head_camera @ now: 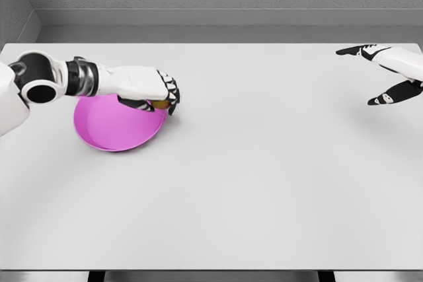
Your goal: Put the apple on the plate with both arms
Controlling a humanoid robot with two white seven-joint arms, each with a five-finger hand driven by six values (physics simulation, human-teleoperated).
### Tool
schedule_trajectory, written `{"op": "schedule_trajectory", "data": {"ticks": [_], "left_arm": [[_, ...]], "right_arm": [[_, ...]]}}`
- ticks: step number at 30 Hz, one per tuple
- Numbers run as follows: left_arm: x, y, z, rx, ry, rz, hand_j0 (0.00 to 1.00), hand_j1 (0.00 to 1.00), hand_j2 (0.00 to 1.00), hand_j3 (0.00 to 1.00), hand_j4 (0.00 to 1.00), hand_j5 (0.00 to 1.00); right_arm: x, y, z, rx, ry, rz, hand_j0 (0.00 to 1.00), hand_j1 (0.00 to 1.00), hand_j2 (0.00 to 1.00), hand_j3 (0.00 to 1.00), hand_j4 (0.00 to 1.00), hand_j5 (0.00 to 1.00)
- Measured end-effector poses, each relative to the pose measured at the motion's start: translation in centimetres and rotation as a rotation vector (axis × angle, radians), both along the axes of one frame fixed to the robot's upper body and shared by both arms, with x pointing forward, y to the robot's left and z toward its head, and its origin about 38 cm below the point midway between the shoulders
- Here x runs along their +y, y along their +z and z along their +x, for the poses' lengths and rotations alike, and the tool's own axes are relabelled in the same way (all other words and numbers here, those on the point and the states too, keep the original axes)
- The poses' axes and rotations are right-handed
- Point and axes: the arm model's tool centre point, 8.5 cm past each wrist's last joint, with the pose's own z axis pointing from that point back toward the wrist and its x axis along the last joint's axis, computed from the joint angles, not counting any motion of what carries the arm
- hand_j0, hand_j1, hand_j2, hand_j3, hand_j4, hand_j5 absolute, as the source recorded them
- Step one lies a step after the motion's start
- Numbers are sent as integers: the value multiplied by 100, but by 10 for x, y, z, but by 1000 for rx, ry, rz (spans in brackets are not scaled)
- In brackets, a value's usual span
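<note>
- Reaching in from the left, the left hand [156, 92] curls its fingers around an apple [159, 104], mostly hidden, over the right rim of the pink plate [112, 127].
- Far right, the right hand [390, 74] hovers open, fingers spread, above the white table [264, 176].

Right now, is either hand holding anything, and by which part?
Left hand curls over the apple from above, at the plate rim. Right hand is open, holding nothing.
</note>
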Motion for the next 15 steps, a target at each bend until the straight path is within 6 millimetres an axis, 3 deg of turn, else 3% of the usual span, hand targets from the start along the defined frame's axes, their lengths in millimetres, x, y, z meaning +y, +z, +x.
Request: {"op": "schedule_trajectory", "data": {"ticks": [3, 9, 10, 12, 13, 15], "left_arm": [[27, -3, 3, 9, 60, 24, 51, 51, 51, 51, 51, 51], [62, -11, 11, 31, 154, 60, 55, 55, 55, 55, 55, 55], [65, -12, 12, 34, 161, 61, 59, 59, 59, 59, 59, 59], [67, -12, 12, 37, 169, 57, 77, 77, 77, 77, 77, 77], [67, -12, 12, 38, 170, 53, 94, 94, 94, 94, 94, 94], [66, -10, 12, 51, 174, 22, 100, 100, 100, 100, 100, 100]], "right_arm": [[0, -1, 0, 2, 0, 0, 100, 100, 100, 100, 100, 100], [0, -1, 0, 2, 0, 0, 100, 100, 100, 100, 100, 100], [0, -1, 0, 1, 0, -1, 100, 100, 100, 100, 100, 100], [0, 0, 0, 1, -1, -1, 100, 100, 100, 100, 100, 100], [0, 0, 0, 1, -1, -1, 100, 100, 100, 100, 100, 100], [0, 0, 0, 1, -1, -1, 100, 100, 100, 100, 100, 100]]}}
